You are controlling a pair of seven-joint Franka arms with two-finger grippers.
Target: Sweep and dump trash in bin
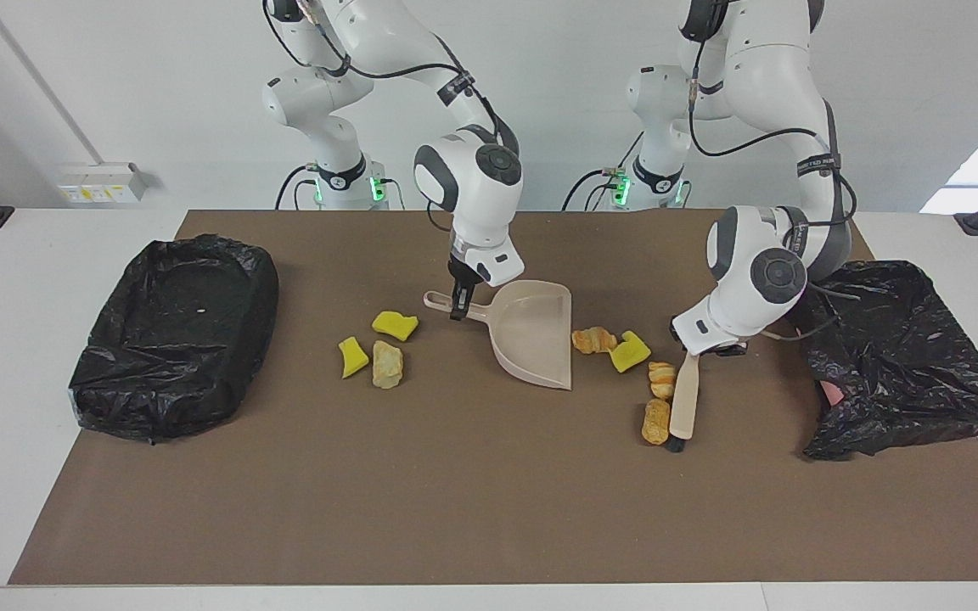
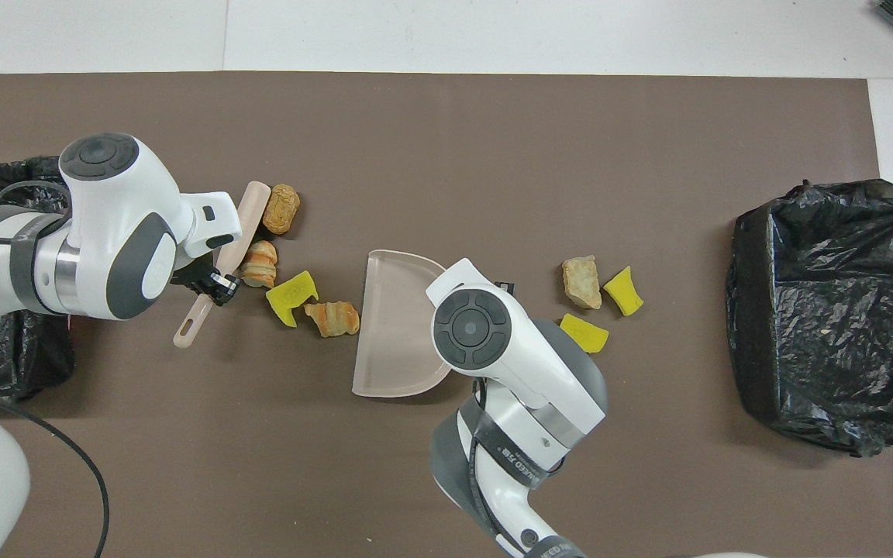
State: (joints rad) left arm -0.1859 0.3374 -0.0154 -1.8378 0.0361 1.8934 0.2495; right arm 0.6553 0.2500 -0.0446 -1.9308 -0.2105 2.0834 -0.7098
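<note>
My right gripper (image 1: 458, 304) is shut on the handle of the beige dustpan (image 1: 533, 338), which rests mid-table with its mouth toward the left arm's end. My left gripper (image 1: 699, 350) is shut on the beige brush (image 1: 682, 399), whose black bristles touch the mat. Four trash scraps lie between pan and brush: a croissant lump (image 1: 594, 340), a yellow sponge (image 1: 630, 351) and two bread lumps (image 1: 662, 379) (image 1: 656, 422). Two yellow sponges (image 1: 394, 325) (image 1: 352, 357) and a beige lump (image 1: 387, 365) lie toward the right arm's end. In the overhead view the right hand hides its fingers.
A bin lined with a black bag (image 1: 175, 331) stands at the right arm's end of the brown mat. A crumpled black bag (image 1: 901, 361) lies at the left arm's end, close to the left arm's wrist.
</note>
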